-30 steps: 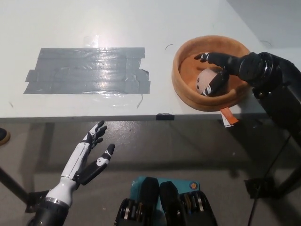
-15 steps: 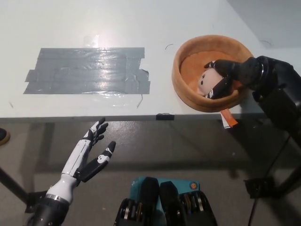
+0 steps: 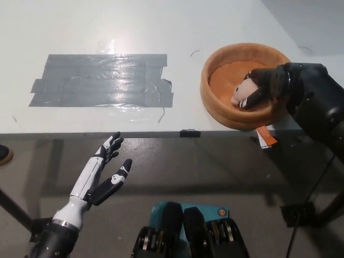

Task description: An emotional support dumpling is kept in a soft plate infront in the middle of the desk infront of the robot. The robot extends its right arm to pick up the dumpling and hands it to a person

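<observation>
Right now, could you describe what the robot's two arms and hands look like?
The left hand is white with black fingertips and black palm parts, on a slim white forearm ending in a dark ribbed cuff. The right hand is black with white markings on its fingers, on a bulky black forearm.

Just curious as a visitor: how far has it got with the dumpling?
Reach done: the right hand is closed around the dumpling, which sits low inside the plate. Lifting it out and handing it over remain; no person is visible. The left hand is held open in front of the desk's near edge.
</observation>
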Motion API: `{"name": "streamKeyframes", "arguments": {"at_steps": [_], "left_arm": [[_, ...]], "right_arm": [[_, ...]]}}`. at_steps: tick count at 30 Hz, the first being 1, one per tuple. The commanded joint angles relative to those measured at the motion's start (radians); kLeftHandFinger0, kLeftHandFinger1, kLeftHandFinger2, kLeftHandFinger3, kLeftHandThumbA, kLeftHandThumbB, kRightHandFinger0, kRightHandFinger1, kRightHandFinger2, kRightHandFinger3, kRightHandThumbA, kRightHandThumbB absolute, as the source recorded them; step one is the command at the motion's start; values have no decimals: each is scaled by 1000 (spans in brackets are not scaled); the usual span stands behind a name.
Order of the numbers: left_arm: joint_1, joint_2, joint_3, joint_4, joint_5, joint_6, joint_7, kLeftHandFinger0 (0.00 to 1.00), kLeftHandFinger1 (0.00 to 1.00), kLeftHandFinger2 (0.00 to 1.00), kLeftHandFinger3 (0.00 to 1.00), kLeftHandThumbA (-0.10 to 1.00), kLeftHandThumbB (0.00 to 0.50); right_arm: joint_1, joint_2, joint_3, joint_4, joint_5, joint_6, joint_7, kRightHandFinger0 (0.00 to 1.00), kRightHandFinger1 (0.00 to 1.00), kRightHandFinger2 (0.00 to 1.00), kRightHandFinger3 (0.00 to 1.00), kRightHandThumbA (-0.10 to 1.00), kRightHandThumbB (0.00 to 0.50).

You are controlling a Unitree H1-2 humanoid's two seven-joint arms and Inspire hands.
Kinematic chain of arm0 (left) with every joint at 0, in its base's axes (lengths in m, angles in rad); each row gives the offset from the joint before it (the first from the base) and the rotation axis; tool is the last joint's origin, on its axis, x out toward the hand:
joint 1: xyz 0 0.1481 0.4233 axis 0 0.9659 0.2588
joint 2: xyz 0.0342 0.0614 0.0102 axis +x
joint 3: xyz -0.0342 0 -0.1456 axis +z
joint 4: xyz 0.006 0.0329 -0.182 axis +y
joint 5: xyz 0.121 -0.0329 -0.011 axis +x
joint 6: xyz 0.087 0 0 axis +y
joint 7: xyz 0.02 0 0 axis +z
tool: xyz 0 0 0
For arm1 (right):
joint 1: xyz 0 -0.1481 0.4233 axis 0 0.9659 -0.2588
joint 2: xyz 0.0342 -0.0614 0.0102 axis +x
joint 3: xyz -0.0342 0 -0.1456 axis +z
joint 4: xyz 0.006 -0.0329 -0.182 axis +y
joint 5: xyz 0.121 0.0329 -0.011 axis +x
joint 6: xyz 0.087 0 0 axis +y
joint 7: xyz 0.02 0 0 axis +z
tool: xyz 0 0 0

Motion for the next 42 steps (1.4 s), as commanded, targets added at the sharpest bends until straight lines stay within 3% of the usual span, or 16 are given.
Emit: {"name": "streamKeyframes", "arguments": {"at_steps": [1, 2, 3, 4, 5, 6, 8, 10, 14, 20, 24, 31, 35, 42], "left_arm": [[-24, 11, 8, -10, -5, -36, -14, 1000, 1000, 1000, 1000, 607, 255], [-23, 11, 7, -11, -2, -36, -13, 1000, 1000, 1000, 1000, 606, 254], [-23, 10, 7, -11, -1, -35, -12, 1000, 1000, 1000, 1000, 606, 254], [-23, 10, 7, -9, 0, -37, -11, 1000, 1000, 1000, 1000, 606, 255], [-24, 10, 7, -7, 1, -41, -10, 1000, 1000, 1000, 1000, 607, 255], [-23, 9, 7, -7, 1, -41, -10, 1000, 1000, 1000, 1000, 609, 258], [-33, 10, 10, -9, -6, -26, -14, 1000, 1000, 1000, 1000, 625, 271], [-34, 10, 9, -9, -2, -29, -12, 1000, 1000, 1000, 1000, 625, 259], [-38, 10, 8, -4, 1, -39, -10, 1000, 1000, 1000, 1000, 624, 252], [-38, 12, 10, -12, -9, -20, -18, 1000, 1000, 1000, 1000, 630, 258], [-37, 11, 10, -20, -21, -7, -27, 1000, 1000, 1000, 1000, 634, 263], [-11, 3, 8, -25, -24, -16, -30, 1000, 1000, 1000, 1000, 598, 253], [-1, 7, 4, -32, -8, -11, -28, 1000, 1000, 1000, 1000, 596, 245], [3, 5, 10, -42, -22, 7, -36, 1000, 1000, 1000, 1000, 599, 258]], "right_arm": [[-5, -27, -55, -59, -29, -35, -106, 79, 527, 546, 812, -100, 150], [3, -29, -80, -86, -18, -37, -122, 159, 754, 773, 692, -100, 146], [11, -31, -106, -119, -7, -33, -136, 223, 859, 944, 679, -100, 158], [15, -32, -122, -144, -4, -26, -140, 353, 993, 1000, 800, -100, 158], [18, -33, -137, -167, -6, -18, -138, 379, 1000, 1000, 891, -100, 169], [22, -36, -159, -206, -1, -18, -137, 407, 1000, 1000, 1000, -100, 179], [29, -50, -229, -342, 22, -14, -130, 256, 805, 1000, 1000, -100, 201], [41, -54, -278, -451, 25, -12, -146, 204, 733, 1000, 1000, -100, 210], [45, -42, -363, -616, 26, -2, -165, 226, 773, 1000, 1000, -100, 209], [52, 21, -453, -811, 17, -4, -222, 385, 897, 1000, 1000, -100, 175], [58, 62, -457, -818, -5, -91, -283, 305, 793, 1000, 1000, -100, 194], [61, 118, -433, -768, -25, -100, -301, 245, 762, 1000, 1000, -100, 164], [41, 143, -418, -668, -26, -144, -337, 180, 685, 1000, 956, -100, 191], [-10, 169, -417, -543, -32, -140, -362, 95, 614, 984, 968, -100, 209]]}}
